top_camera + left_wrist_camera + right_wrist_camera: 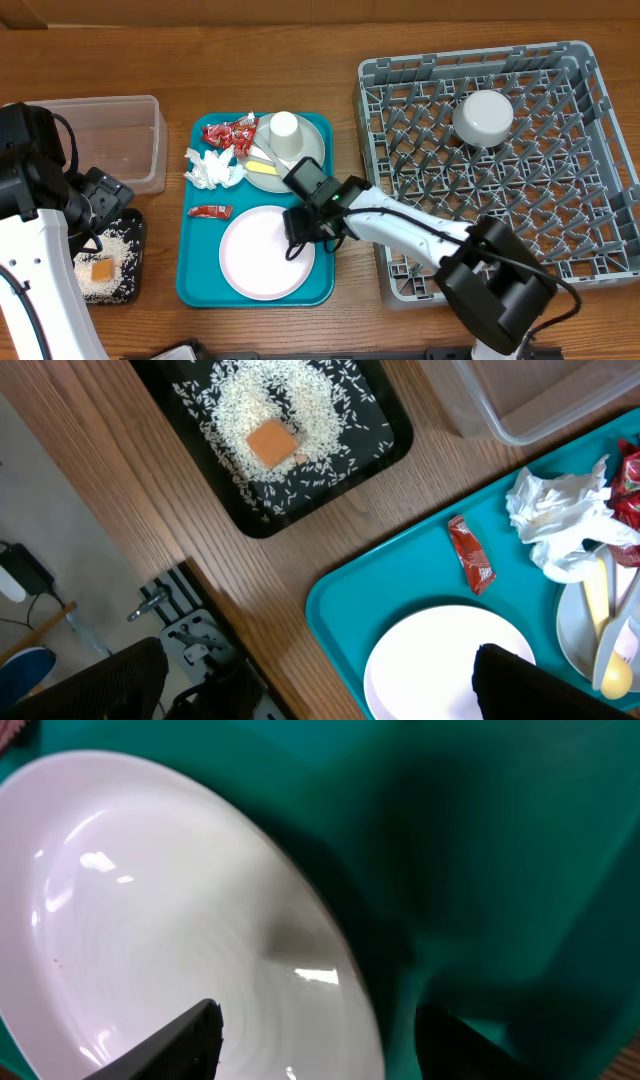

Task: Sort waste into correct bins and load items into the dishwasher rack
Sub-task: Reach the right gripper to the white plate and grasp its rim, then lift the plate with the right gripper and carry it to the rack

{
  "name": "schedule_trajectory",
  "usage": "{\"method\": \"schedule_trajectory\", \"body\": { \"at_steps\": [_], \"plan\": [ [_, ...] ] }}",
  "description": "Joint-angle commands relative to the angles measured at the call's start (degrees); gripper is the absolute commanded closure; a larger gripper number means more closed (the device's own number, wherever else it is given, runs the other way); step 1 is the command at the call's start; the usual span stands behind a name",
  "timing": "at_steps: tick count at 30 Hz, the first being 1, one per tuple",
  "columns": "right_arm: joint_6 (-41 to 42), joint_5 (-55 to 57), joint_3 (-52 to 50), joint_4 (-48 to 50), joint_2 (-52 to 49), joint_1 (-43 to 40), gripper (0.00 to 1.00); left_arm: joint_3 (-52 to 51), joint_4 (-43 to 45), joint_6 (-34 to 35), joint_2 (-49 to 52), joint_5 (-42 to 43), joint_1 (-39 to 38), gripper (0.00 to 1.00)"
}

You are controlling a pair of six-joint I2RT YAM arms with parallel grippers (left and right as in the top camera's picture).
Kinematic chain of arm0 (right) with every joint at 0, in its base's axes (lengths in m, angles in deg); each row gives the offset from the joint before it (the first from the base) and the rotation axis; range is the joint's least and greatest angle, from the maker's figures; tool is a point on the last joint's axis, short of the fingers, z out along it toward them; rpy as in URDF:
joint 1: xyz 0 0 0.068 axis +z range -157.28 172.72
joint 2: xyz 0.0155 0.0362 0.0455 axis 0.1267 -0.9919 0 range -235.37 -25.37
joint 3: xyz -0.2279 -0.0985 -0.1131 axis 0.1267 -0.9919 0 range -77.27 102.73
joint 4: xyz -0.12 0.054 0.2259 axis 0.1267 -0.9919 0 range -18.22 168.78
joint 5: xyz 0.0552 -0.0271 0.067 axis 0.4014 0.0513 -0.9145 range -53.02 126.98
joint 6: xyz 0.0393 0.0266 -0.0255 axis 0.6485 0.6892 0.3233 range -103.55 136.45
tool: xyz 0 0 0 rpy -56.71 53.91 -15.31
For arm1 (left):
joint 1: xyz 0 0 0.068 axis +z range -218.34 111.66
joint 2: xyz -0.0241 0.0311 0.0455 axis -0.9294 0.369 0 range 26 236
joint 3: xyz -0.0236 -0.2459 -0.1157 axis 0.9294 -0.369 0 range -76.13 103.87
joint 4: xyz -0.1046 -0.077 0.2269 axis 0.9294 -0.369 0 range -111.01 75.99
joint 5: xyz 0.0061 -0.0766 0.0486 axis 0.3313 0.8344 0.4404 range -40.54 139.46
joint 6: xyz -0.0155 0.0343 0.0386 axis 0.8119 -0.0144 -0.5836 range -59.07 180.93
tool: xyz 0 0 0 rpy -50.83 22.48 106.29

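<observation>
The pale pink plate (262, 255) lies at the near end of the teal tray (195, 270). My right gripper (305, 232) is open, its fingers straddling the plate's right rim (330, 970). The grey-green plate (310, 140) carries the white cup (284, 128), yellow spoon (262, 167) and pale fork (262, 153). Red wrappers (228, 133) (210, 211) and white tissue (213, 168) lie on the teal tray. Rice (300, 400) and the orange cube (272, 442) sit in the black tray (135, 225). My left gripper (100, 203) is open and empty above it. The white bowl (483, 118) sits in the rack (600, 250).
The clear tub (120, 140) stands behind the black tray at the left. The teal tray lies between the bins and the rack. The table's front edge runs just below the tray.
</observation>
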Motion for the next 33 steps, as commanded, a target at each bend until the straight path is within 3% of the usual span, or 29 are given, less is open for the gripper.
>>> {"method": "schedule_trajectory", "body": {
  "at_steps": [1,5,12,15,22,26,33],
  "plan": [
    [1.01,-0.94,-0.52,0.98,-2.80,1.88,0.36,0.96,-0.13,-1.11,-0.70,0.00,0.26,0.00],
    [0.98,-0.90,-0.52,1.01,-3.39,1.99,0.46,0.96,-0.13,-1.14,-0.70,0.00,0.26,0.00],
    [0.96,-0.90,1.07,-0.35,-3.32,1.99,0.85,0.96,-0.13,-1.14,-0.70,0.00,0.26,0.00],
    [0.74,-0.74,2.99,-2.32,-3.30,1.99,0.95,0.96,-0.13,-1.14,-0.70,0.00,0.26,0.00],
    [0.48,-1.51,8.59,-9.03,-3.04,1.99,0.96,0.96,-0.13,-1.11,-0.70,0.02,0.26,0.00],
    [-3.87,-7.13,14.45,-15.56,-1.77,1.99,0.96,0.96,-0.13,-1.11,-0.70,0.02,0.26,0.00],
    [-9.53,-6.78,25.94,-29.35,3.63,0.61,0.96,0.96,-0.13,-1.11,-0.70,0.02,0.26,0.00]
  ]
}}
